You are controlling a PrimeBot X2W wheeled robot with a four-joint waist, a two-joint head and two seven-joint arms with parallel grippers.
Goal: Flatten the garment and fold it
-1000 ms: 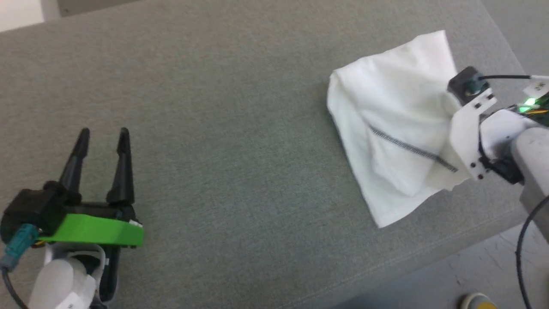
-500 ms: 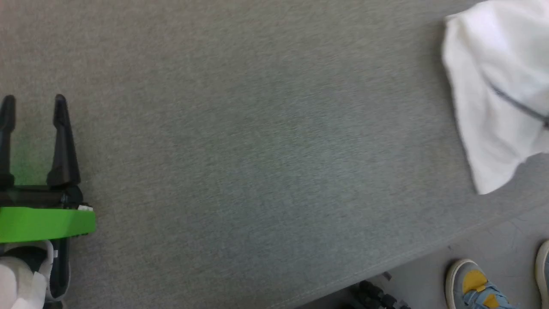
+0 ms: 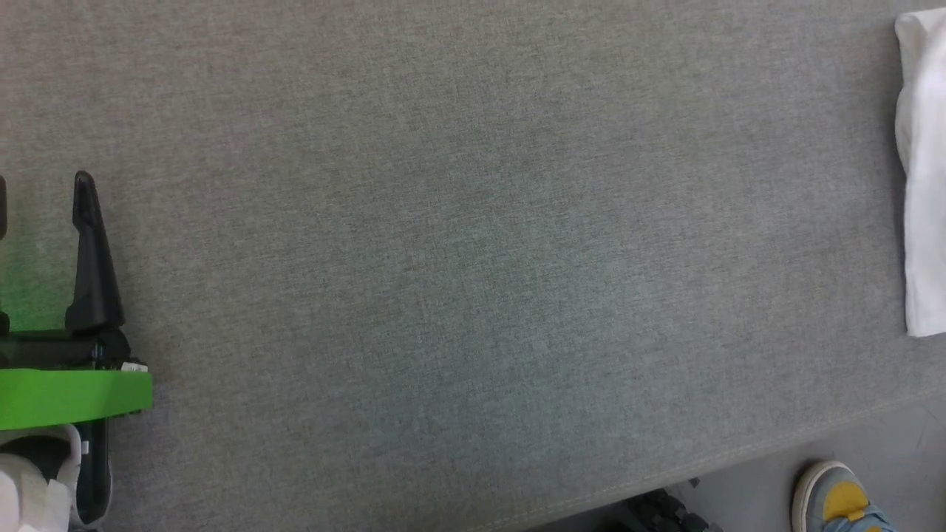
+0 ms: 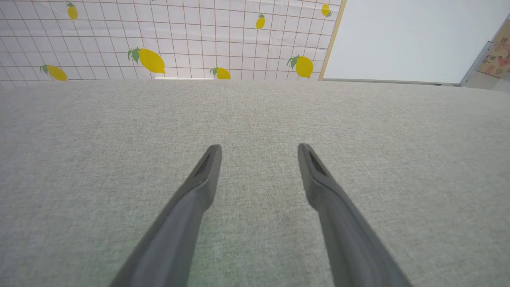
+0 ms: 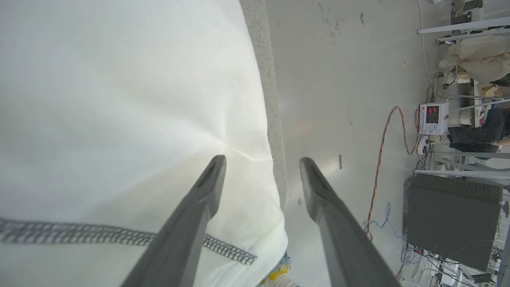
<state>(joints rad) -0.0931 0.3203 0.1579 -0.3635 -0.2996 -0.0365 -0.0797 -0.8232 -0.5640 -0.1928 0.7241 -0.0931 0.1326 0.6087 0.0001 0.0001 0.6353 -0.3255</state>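
garment (image 3: pixel 924 185) now at head view's right edge (stitching (image 5: pixel 79 234): right wrist)

The left end effector (image 3: pixel 41 185) has tapered black fingers (image 3: pixel 89 258), a green bracket (image 3: pixel 70 395) and white wrist (image 3: pixel 26 495).

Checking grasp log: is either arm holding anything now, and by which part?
Nothing held. Left gripper: jaws open over the grey surface. Right gripper: jaws open, straddling the edge of the garment.

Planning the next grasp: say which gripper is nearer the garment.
Right. The right gripper is open at the edge of the garment, one finger over it. The left gripper is open over the grey surface, far from the garment.
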